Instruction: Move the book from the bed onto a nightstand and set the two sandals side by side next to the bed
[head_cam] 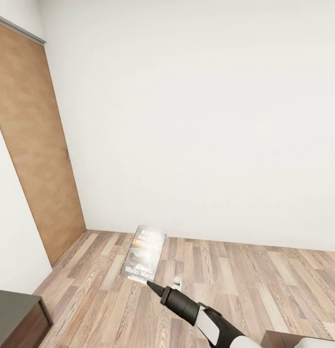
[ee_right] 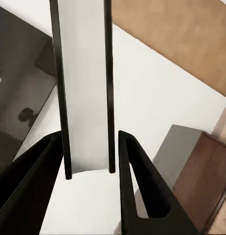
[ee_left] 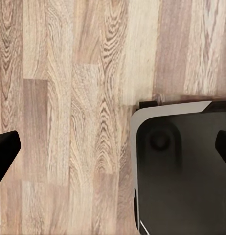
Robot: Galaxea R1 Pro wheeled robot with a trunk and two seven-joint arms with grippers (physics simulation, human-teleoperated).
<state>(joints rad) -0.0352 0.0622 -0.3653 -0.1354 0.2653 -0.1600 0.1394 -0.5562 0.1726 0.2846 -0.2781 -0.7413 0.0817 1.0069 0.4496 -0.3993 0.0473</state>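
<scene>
The book (head_cam: 144, 253), a thin paperback with a greyish cover, an orange band and white lettering, hangs upright above the wood floor in the head view. My right gripper (head_cam: 154, 287) is shut on its lower edge. The right wrist view shows the book (ee_right: 83, 73) edge-on, clamped by the two dark fingers (ee_right: 137, 186) of the right gripper (ee_right: 88, 144). A dark-brown nightstand (head_cam: 17, 316) stands low at the left of the head view, and the nightstand (ee_right: 193, 164) is also seen past the book. My left gripper (ee_left: 113, 152) is open over the floor beside the robot's base.
A brown wooden door (head_cam: 34, 145) stands at the left against white walls (head_cam: 211, 121). Wood-plank floor (head_cam: 244, 280) stretches ahead. The robot's dark base (ee_left: 181, 166) lies under the left gripper. A brown edge (head_cam: 283, 340) shows at the lower right.
</scene>
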